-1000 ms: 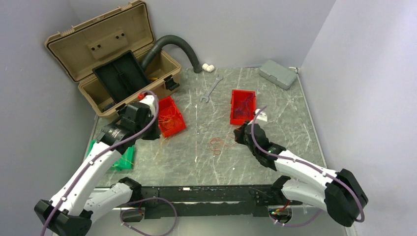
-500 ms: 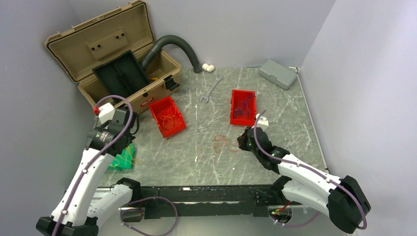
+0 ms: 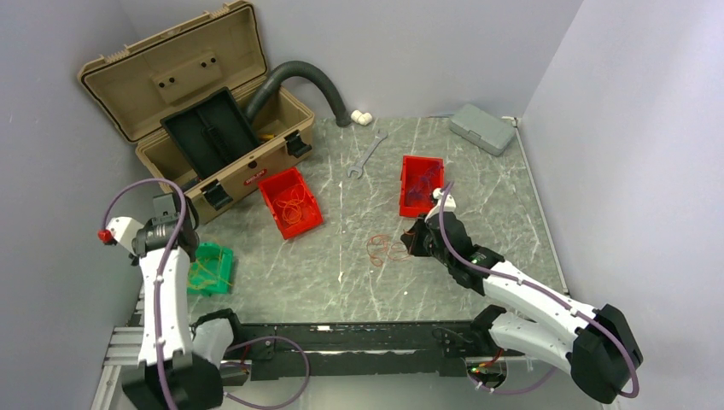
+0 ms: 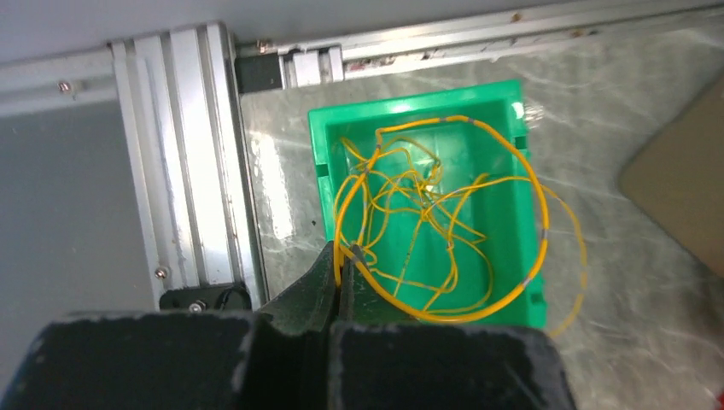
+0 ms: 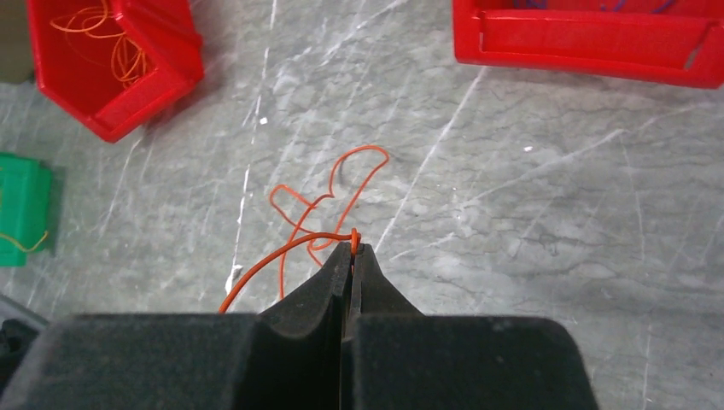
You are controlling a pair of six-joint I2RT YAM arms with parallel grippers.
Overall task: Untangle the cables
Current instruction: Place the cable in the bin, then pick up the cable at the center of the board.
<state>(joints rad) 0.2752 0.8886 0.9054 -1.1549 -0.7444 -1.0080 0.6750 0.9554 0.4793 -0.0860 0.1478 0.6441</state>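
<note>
Right tool [image 5: 351,249] clamps the lone orange wire [image 5: 324,199] on the desk [image 5: 555,171]; left tool [image 4: 340,263] pinches yellow wire [image 4: 424,196] over the green bin [image 4: 504,94]; sorting looks nearly done

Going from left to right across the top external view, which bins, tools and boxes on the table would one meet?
The green bin → first red bin → wrench → second red bin → grey case.

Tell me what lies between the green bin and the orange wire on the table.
Nothing: bare tabletop separates green bin from orange wire, per the top view.
</note>
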